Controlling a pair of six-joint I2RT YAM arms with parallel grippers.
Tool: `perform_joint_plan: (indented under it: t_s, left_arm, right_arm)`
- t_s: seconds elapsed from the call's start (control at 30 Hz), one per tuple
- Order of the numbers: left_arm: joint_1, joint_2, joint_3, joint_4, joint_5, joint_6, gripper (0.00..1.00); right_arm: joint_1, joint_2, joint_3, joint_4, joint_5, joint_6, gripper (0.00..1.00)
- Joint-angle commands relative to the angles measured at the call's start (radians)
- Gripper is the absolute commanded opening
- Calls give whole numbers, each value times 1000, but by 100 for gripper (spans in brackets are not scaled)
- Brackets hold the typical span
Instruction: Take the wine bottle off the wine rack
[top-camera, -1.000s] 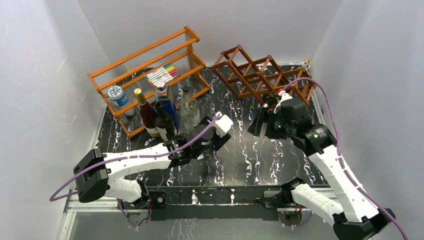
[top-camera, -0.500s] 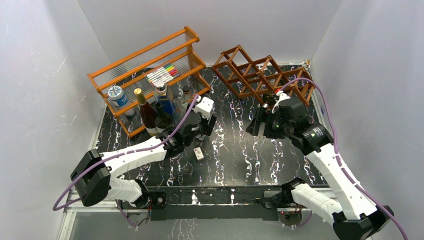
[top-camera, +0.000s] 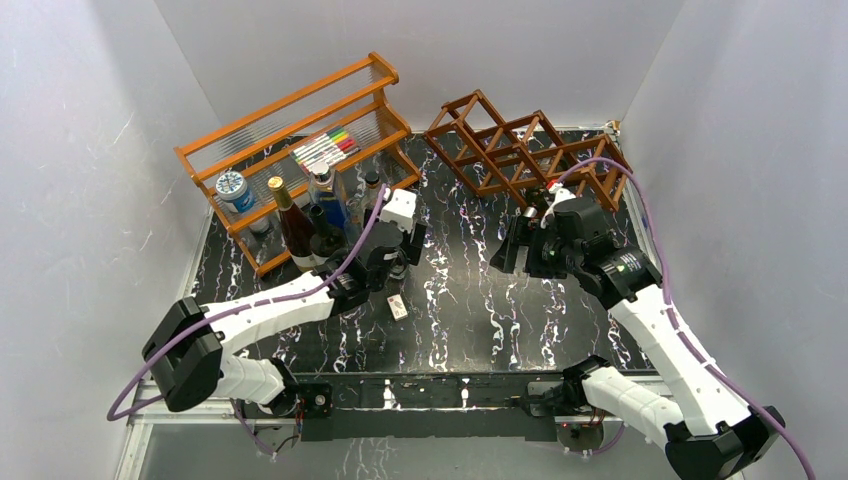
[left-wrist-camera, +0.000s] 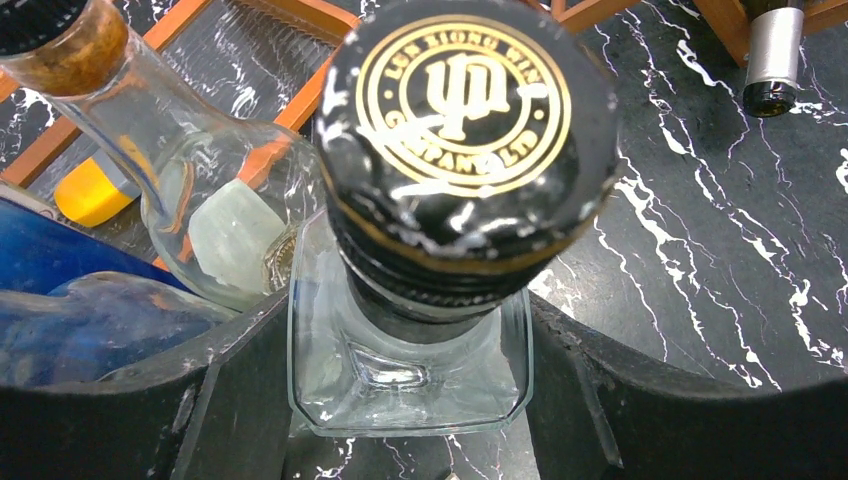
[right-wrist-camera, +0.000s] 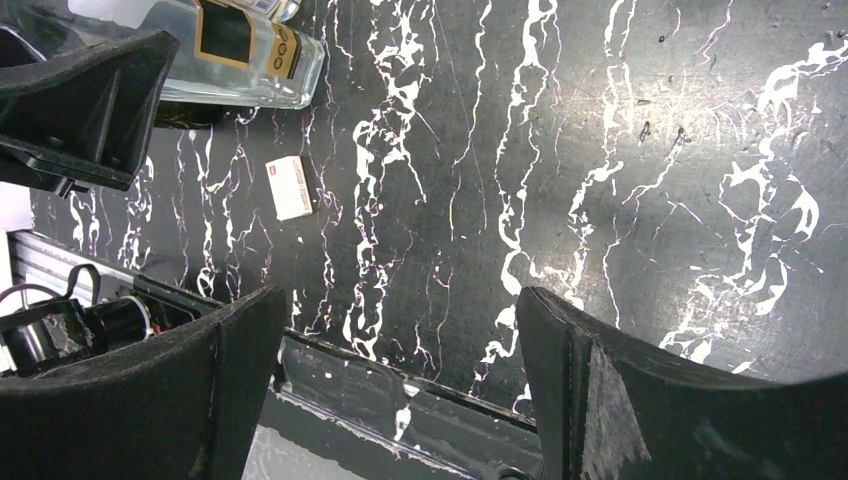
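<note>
Wine bottle (left-wrist-camera: 772, 55): lies in a low cell of the wine rack (top-camera: 500, 150), its grey-capped neck poking out over the table (right-wrist-camera: 600, 150). From above the right arm mostly hides it, seemingly just behind the wrist.
Left jaws: part-open, pressed on the sides of a clear square bottle (left-wrist-camera: 460, 130) standing by the orange shelf (top-camera: 290, 120), well apart from that neck.
Right jaws: spread wide, holding nothing, over the table before the rack.

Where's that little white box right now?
In the top view, the white box lies on the dark table, left of centre, just nearer the arm bases than the cluster of bottles.
</note>
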Motion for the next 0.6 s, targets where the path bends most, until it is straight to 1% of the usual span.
perform_joint_plan:
  t_s: [0.0, 0.03, 0.1, 0.17, 0.27, 0.33, 0.37, 0.47, 0.57]
  left_arm:
    - [7, -76, 5, 36, -66, -19, 53]
    - [6, -79, 5, 24, -71, -21, 60]
    - [6, -87, 13, 1, -74, -24, 69]
    - [6, -95, 28, -29, -65, -29, 81]
    - [6, -120, 53, -69, -25, -31, 92]
    - [7, -140, 65, -91, -14, -32, 97]
    - [7, -151, 70, -100, -10, -33, 98]
    - [6, -179, 97, -141, 15, -31, 98]
    - [6, -208, 143, -196, 82, -23, 98]
  right_arm:
    - [2, -5, -17, 59, -18, 8, 96]
    - [3, -6, -20, 60, -21, 9, 96]
    - [3, -7, -20, 60, -22, 10, 96]
    - [3, -9, -24, 60, -23, 12, 96]
    - [3, -9, -28, 61, -28, 15, 96]
    - [2, -9, -30, 63, -31, 18, 96]
    - [3, -9, -31, 66, -34, 20, 96]
    - [2, -7, -36, 72, -43, 27, 96]
    - [2, -4, -46, 77, -48, 34, 96]
